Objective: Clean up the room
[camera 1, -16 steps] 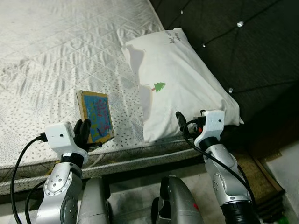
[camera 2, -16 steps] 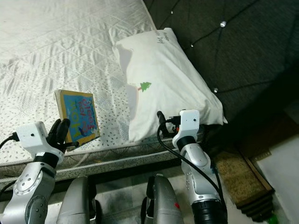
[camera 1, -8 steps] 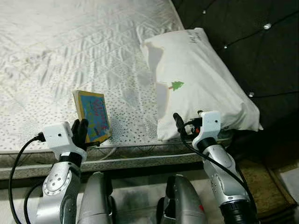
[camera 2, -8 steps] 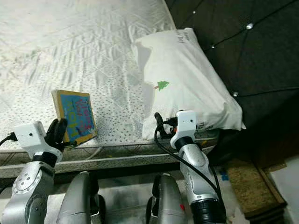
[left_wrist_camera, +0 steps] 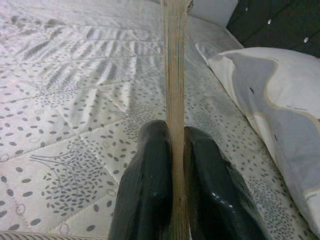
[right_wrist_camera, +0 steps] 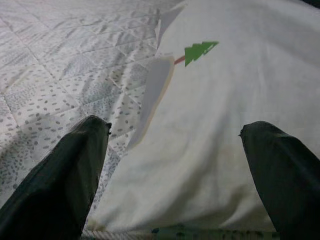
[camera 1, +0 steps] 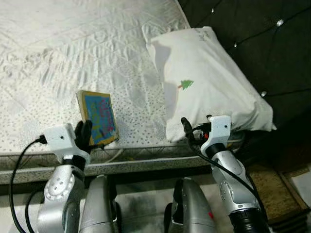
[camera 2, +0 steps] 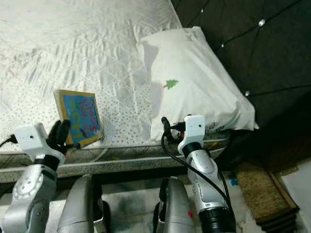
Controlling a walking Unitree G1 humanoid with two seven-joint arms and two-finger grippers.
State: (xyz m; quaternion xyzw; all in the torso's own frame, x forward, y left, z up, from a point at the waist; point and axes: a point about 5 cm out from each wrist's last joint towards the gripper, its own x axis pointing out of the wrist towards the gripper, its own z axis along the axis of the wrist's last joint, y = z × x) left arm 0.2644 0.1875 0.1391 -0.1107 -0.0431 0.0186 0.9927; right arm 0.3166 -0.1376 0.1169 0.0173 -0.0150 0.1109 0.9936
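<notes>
A thin book with a blue cover and yellow border point(camera 1: 97, 117) stands tilted over the near edge of the white quilted bed point(camera 1: 73, 48). My left gripper point(camera 1: 85, 137) is shut on its lower edge; in the left wrist view the book's edge point(left_wrist_camera: 174, 90) runs up between the two black fingers point(left_wrist_camera: 147, 190). My right gripper point(camera 1: 188, 130) stands open just in front of a white pillow with a small green tree point(camera 1: 204, 77). In the right wrist view the pillow point(right_wrist_camera: 215, 125) lies between the spread fingers point(right_wrist_camera: 60, 175).
A dark tufted headboard point(camera 1: 243, 29) rises on the right behind the pillow. The mattress edge point(camera 1: 136, 162) runs across in front of my arms. A brown mat point(camera 1: 277, 189) lies on the floor at the lower right.
The camera has shifted slightly, so the bed and pillow sit a little differently in the picture. Both grippers keep their places, the left still holding the book.
</notes>
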